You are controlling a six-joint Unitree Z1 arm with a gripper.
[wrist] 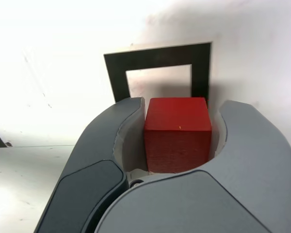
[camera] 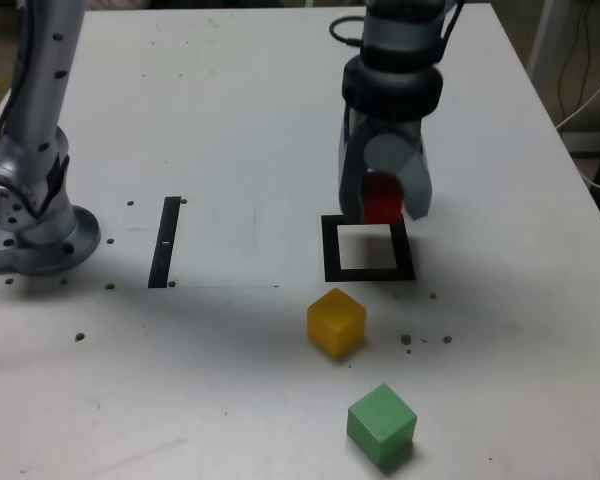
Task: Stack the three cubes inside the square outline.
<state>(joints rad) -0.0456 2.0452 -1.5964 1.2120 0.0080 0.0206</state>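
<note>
In the exterior view, from left to right, a narrow black strip (camera: pixel 165 243) lies on the bench (camera: pixel 230 380). Next, the yellow cube (camera: pixel 336 323) sits near the square outline (camera: pixel 332 262). The green cube (camera: pixel 382 424) is farther right, and the claw (camera: pixel 384 200) grips the red cube (camera: pixel 382 199) above the outline.
</note>
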